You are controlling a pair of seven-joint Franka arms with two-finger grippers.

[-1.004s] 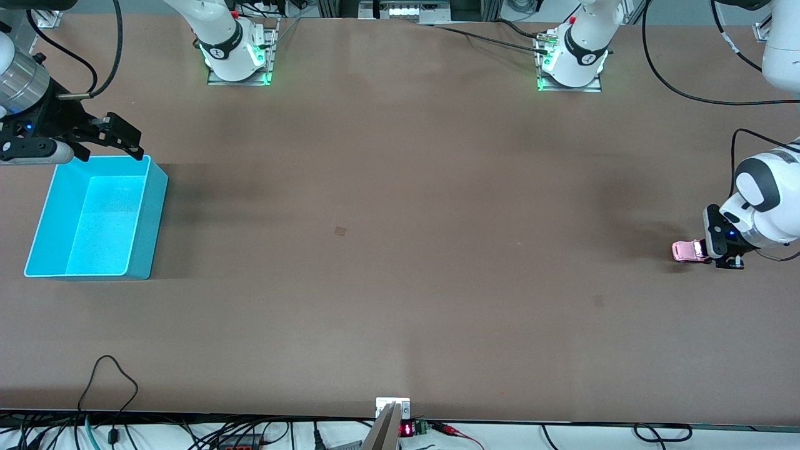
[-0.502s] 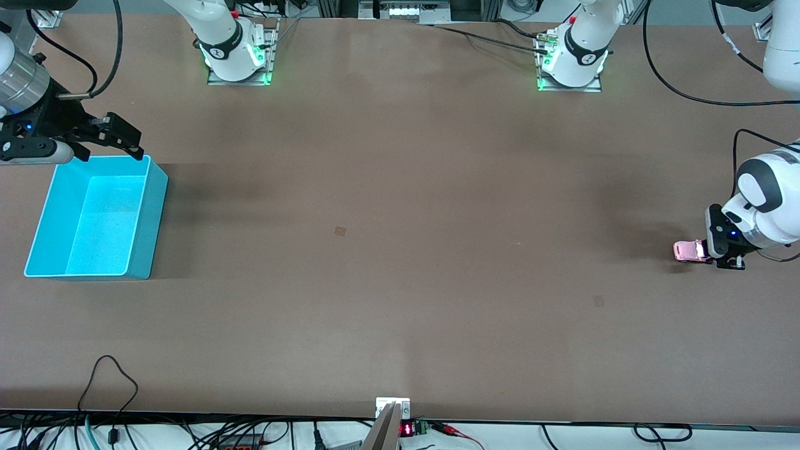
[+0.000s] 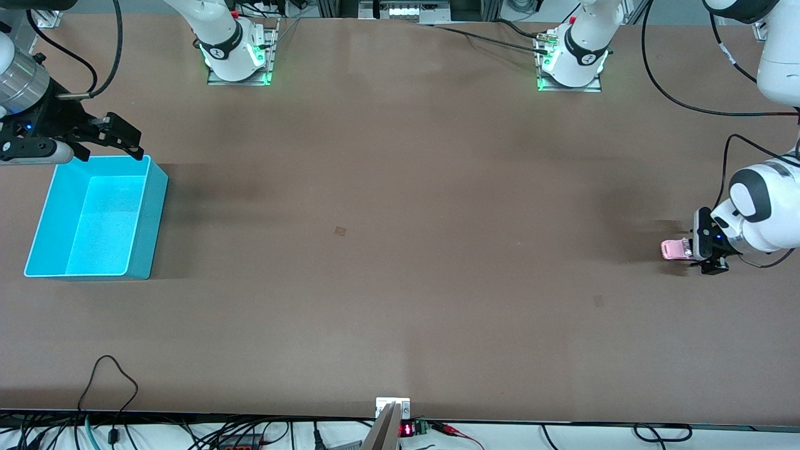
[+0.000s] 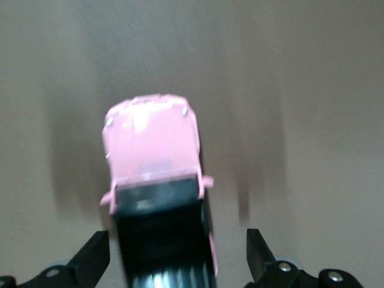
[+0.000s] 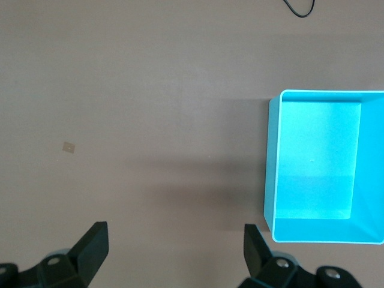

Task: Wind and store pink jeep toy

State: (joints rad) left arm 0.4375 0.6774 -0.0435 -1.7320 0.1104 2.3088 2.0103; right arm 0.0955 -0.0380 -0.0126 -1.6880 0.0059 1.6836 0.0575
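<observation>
**A:** Where was the pink jeep toy (image 3: 674,249) at that moment?

**B:** On the table (image 3: 400,250), at the left arm's end, well apart from the blue bin (image 3: 149,219) at the right arm's end. In the left wrist view the toy (image 4: 153,156) was blurred, its pink hood pointing away from the gripper.

**A:** Did the left gripper (image 3: 699,249) have hold of it?

**B:** No. Its fingers (image 4: 90,258) stood spread wide, one on each side of the toy's dark rear roof, with a clear gap between each finger and the body. It sat low, just beside the toy's rear, gripping nothing.

**A:** And the right gripper (image 3: 122,136)?

**B:** Waiting over the bin's edge nearest the robot bases, fingers (image 5: 90,246) wide apart and empty. Its wrist view looked down at the bin (image 5: 273,162), which had nothing in it.

**A:** So how far along was the job?

**B:** My reading: the winding looked finished and the toy freed to run, judging by the spread fingers and the blur. Storing was wholly left, since the toy was nowhere near the bin. Whether it would roll across the table I couldn't say.
</observation>
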